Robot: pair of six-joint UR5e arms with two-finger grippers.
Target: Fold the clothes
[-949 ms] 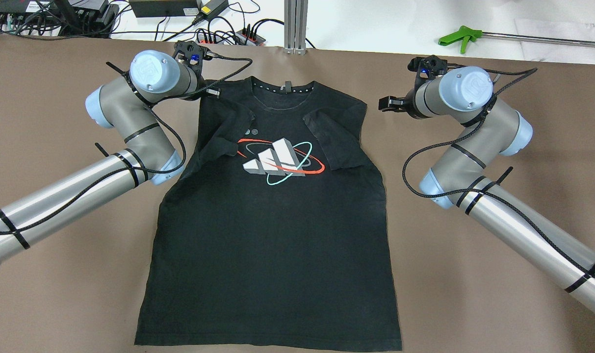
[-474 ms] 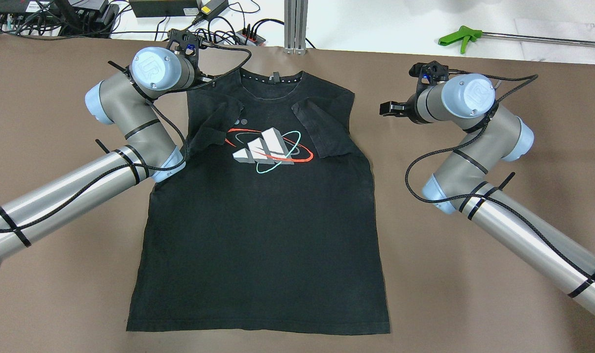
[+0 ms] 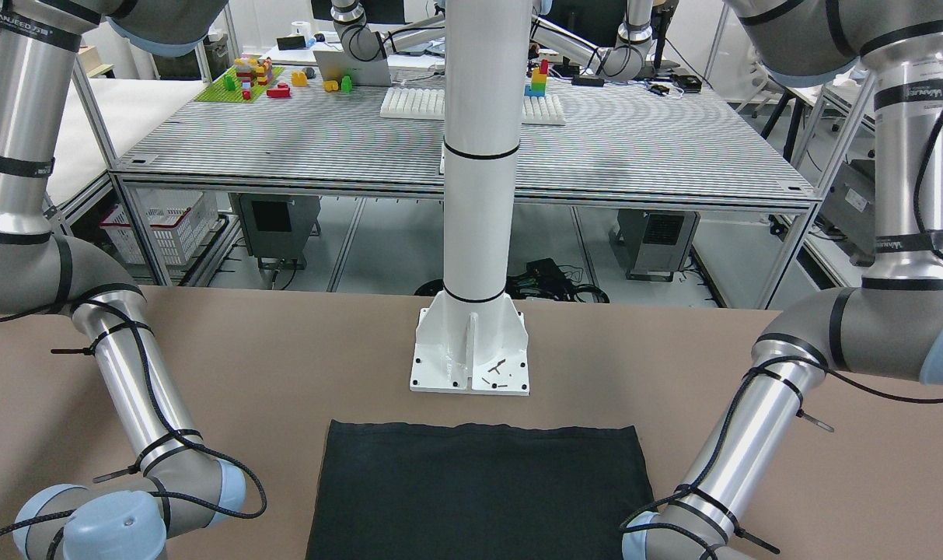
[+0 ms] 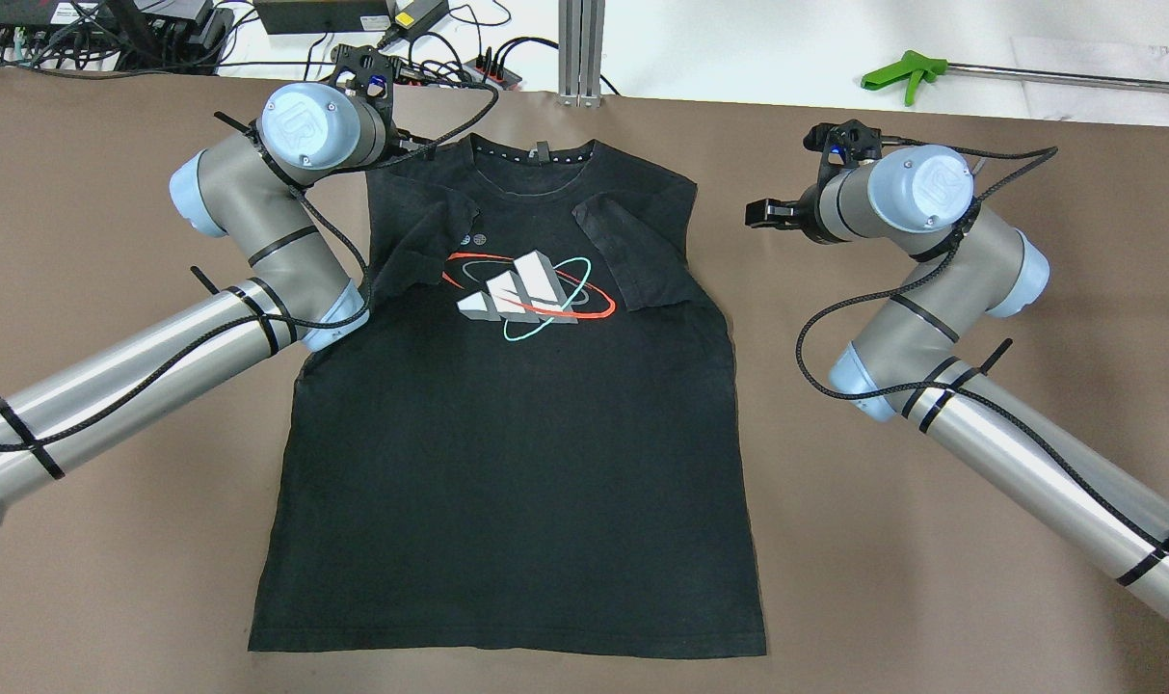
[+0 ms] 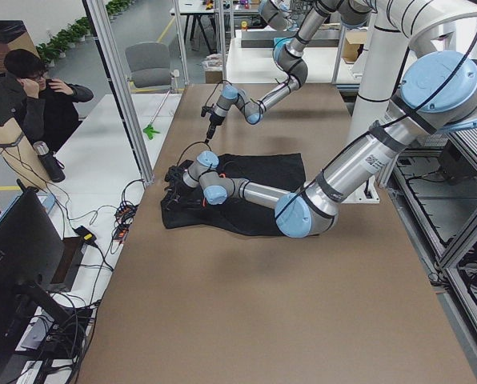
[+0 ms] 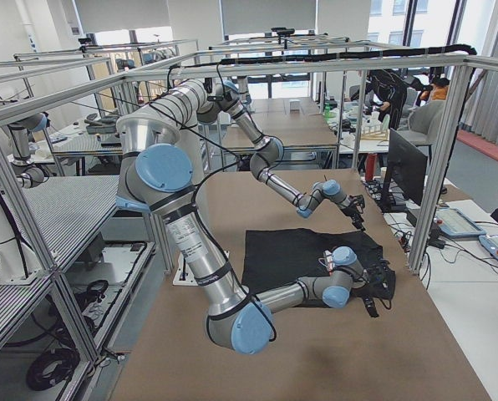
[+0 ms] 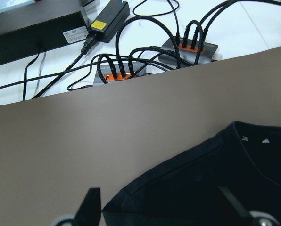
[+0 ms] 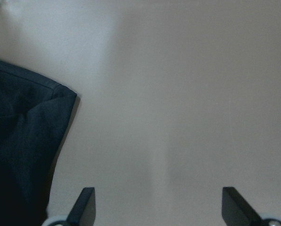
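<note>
A black shirt [image 4: 507,434] lies face up in the middle of the overhead frame on the brown table [image 4: 931,578], collar [image 4: 536,159] toward the top, hem toward the bottom. Both sleeves [image 4: 632,251] are already turned in over the chest, beside the print [image 4: 526,297].

My left gripper [image 7: 158,193] sits at the shirt's upper-left shoulder, jaws wide. Its wrist camera shows the shoulder corner lying between them — unpinched. My right gripper [image 8: 157,190], in the upper right of the overhead frame, is also spread wide over bare table, with the other shoulder corner just off to its side.

As I read it, the sleeve folds are done and the lengthwise fold comes next. That calls for lifting my open left away from its corner and moving it down toward the hem.
</note>
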